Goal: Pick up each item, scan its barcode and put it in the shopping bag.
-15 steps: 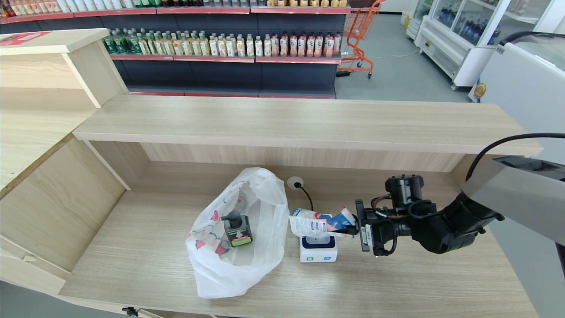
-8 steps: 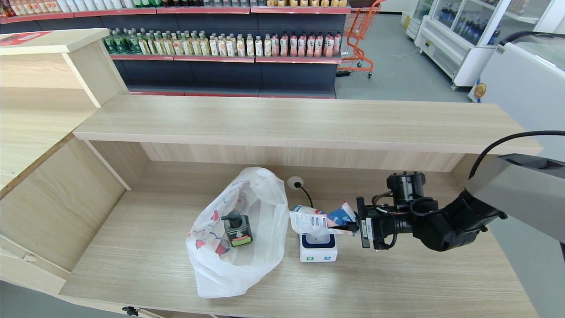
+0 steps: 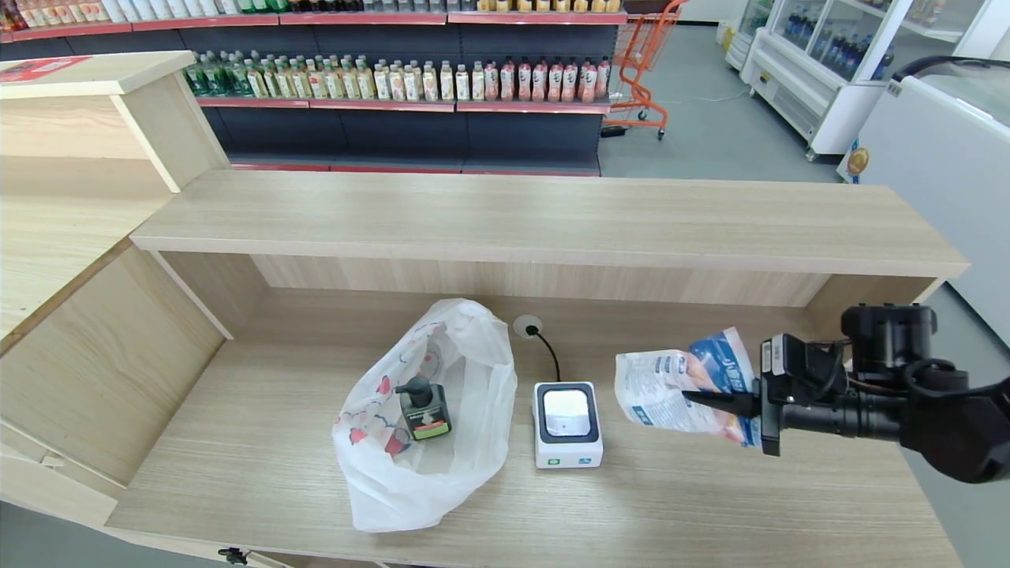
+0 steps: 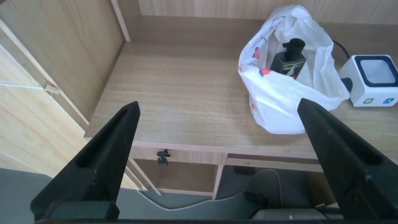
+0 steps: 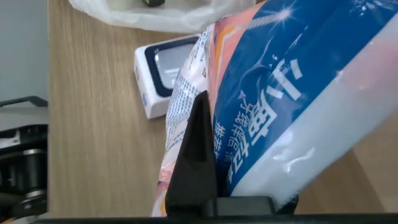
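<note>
Bright, even light from overhead fills the shop. On the tabletop shadows are soft and faint, with a pale one under the shopping bag. The scanner window reflects white glare, and the glossy packet carries highlights. The upper ledge bows toward the head view's borders.

Right arm: matte black, rounded joint housing, cylindrical wrist. Black cables loop over wrist. Boxy black camera mount above. Flat black plate with small white label behind right tool. Left tool: two black wedge-shaped fingers
</note>
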